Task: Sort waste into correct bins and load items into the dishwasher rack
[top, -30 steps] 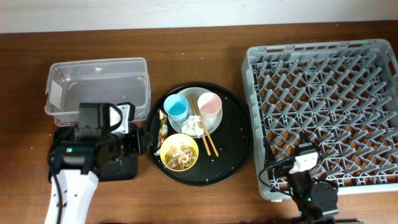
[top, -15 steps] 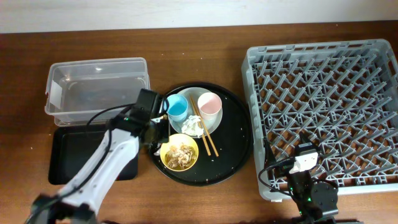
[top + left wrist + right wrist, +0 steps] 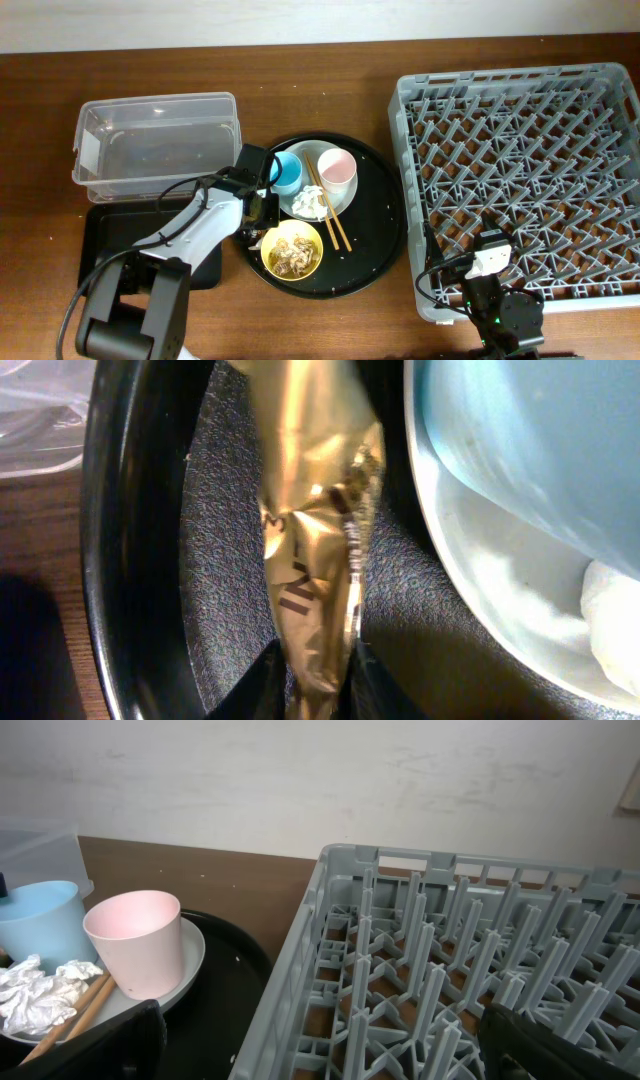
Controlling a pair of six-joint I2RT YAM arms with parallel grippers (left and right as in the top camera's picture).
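Observation:
In the left wrist view my left gripper (image 3: 315, 688) is closing on the lower end of the shiny gold-brown wrapper (image 3: 315, 550), which lies on the round black tray beside the white plate (image 3: 500, 600). From overhead the left gripper (image 3: 257, 205) sits at the tray's left side, between the light blue cup (image 3: 287, 172) and the yellow bowl (image 3: 316, 262) of food scraps (image 3: 292, 252). A crumpled tissue (image 3: 308, 203), a pink cup (image 3: 337, 170) and chopsticks (image 3: 330, 215) rest on the plate. My right gripper (image 3: 320, 1050) hangs open over the grey rack (image 3: 450, 950), holding nothing.
The clear plastic box (image 3: 160, 140) stands at the back left, with the flat black tray (image 3: 110, 240) in front of it under my left arm. The round black tray (image 3: 375, 240) lies between them and the rack (image 3: 520, 170). My right arm (image 3: 495, 300) is at the rack's front edge.
My left arm came down at the round tray's left side, and its jaws are closing onto the wrapper. The right arm has not moved.

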